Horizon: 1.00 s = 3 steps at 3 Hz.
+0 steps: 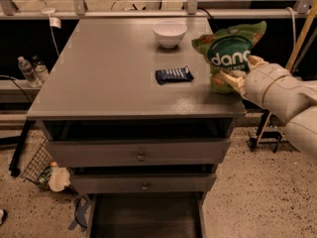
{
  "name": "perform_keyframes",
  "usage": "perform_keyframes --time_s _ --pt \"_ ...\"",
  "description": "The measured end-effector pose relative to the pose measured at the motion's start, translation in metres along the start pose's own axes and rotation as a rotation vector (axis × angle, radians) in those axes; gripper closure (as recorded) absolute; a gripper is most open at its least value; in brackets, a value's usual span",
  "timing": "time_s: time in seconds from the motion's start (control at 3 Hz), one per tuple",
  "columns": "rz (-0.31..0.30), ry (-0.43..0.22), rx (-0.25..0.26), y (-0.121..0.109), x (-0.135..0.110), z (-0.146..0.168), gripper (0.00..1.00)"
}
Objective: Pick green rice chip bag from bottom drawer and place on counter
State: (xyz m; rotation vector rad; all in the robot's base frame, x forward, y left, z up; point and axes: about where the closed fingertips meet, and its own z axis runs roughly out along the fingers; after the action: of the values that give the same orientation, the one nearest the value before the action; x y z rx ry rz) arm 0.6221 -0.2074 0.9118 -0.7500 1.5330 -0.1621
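Note:
The green rice chip bag (pixel 227 54), with white "dang" lettering, stands upright over the right edge of the grey counter (pixel 109 78). My gripper (pixel 237 77) comes in from the right on a thick white arm and is shut on the bag's lower right part. I cannot tell whether the bag's bottom rests on the counter. The bottom drawer (pixel 146 217) is pulled out at the bottom of the cabinet, and its dark floor shows nothing in it.
A white bowl (pixel 169 32) sits at the counter's back. A small dark blue wrapper (pixel 174 74) lies near the middle, just left of the bag. Two upper drawers (pixel 141 155) with round knobs are slightly open. Water bottles (pixel 30 69) and a wire basket (pixel 37 165) are at the left.

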Motion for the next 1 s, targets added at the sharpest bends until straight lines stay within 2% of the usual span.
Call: perform_keyframes --time_s 0.33,1.0 --pt "-0.032 -0.011 -0.106 0.021 0.004 0.010 1.00" --pt "-0.055 -0.043 -0.235 0.011 -0.008 0.010 1.00"
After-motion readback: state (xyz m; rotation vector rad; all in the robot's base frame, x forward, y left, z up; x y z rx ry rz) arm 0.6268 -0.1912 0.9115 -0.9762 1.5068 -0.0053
